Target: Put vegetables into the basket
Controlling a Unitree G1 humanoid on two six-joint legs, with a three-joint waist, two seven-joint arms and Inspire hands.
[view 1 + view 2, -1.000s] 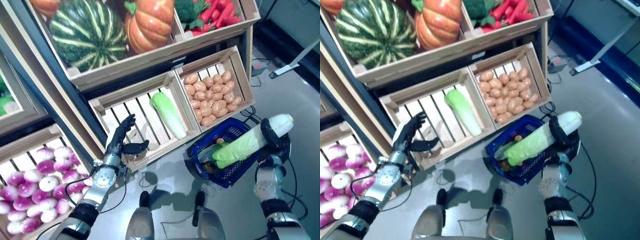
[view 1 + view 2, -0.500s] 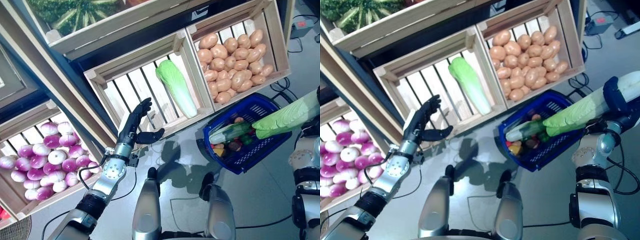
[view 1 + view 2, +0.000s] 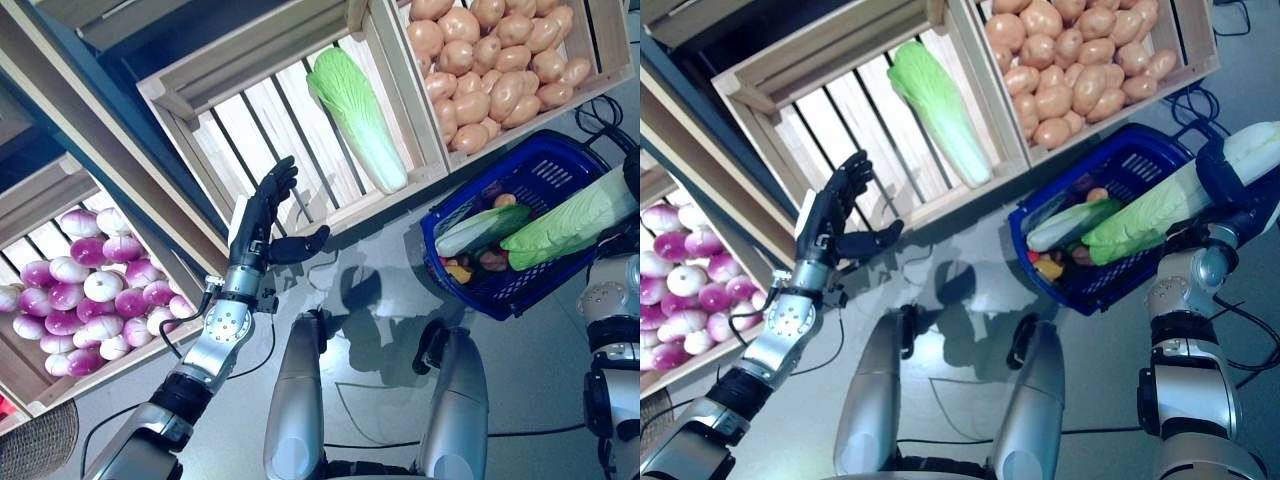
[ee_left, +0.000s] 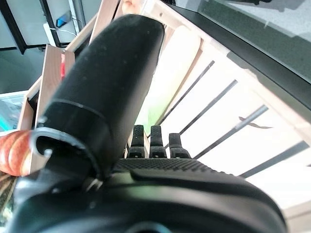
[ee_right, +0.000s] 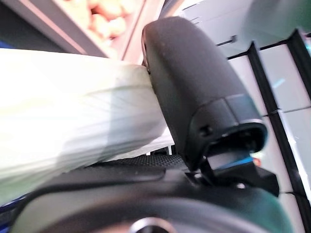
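A blue basket (image 3: pixel 560 160) stands on the floor at the right, with several vegetables in it. My right hand (image 3: pixel 1230 185) is shut on a long napa cabbage (image 3: pixel 1150 215), whose leafy end points down into the basket. The cabbage (image 5: pixel 73 126) fills the palm in the right wrist view. My left hand (image 3: pixel 262 215) is open with straight fingers in front of the slatted wooden crate (image 3: pixel 255 120). A second napa cabbage (image 3: pixel 358 115) lies in that crate, to the right of my left hand and apart from it.
A crate of potatoes (image 3: pixel 500 60) sits behind the basket. A lower crate of purple-and-white turnips (image 3: pixel 90 300) stands at the left. Cables (image 3: pixel 610 115) lie on the grey floor beside the basket.
The camera has tilted down, so the upper shelf has left the view. The cabbage in my right hand has sunk lower into the basket. My left hand stays open by the crate.
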